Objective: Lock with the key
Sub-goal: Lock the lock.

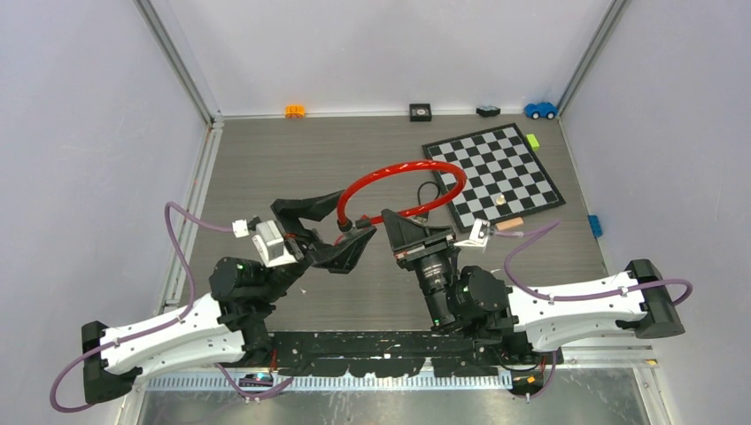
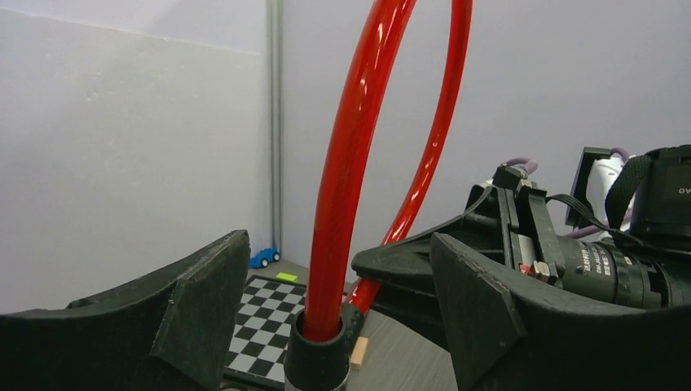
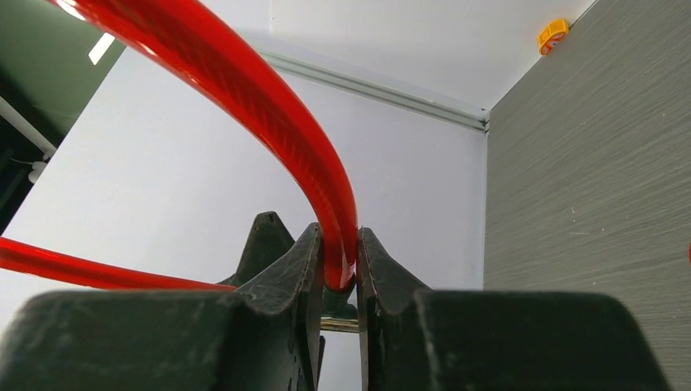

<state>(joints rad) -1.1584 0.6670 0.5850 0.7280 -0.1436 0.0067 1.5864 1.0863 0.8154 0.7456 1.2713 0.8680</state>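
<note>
The right jaws are closed on the red cable lock (image 3: 269, 106). In the right wrist view the red cable is pinched tight between them, and from this place it rises and bends away in a big curve. A second part of the same cable passes lower, on the other side of these jaws.

The left jaws stand wide open. Between them, in the left wrist view, sits the black end piece (image 2: 316, 358) of the cable lock. There is a gap on each side of it, so the jaws do not seem to touch it. The red cable (image 2: 346, 163) goes straight up out of this end piece, and the other branch of the loop comes down just behind it.

From above, the two jaws point toward each other in the middle of the grey worktop (image 1: 292, 168). The cable lock (image 1: 398, 166) makes a ring that begins between them and goes beyond them. I cannot make out a key in any view.

Beyond the right jaws lies a chessboard (image 1: 493, 175). A small white piece (image 1: 501, 200) stands on it near its closer edge, and a wooden block (image 1: 509, 225) lies just beside that edge. A green block (image 1: 532, 140) lies at the far corner of the board. A blue block (image 1: 595, 225) lies apart from the board, near the side wall.

Farthest from both jaws, along the back wall, are an orange toy (image 1: 295, 111), two small black boxes (image 1: 421, 112) and a blue toy car (image 1: 540, 110).
</note>
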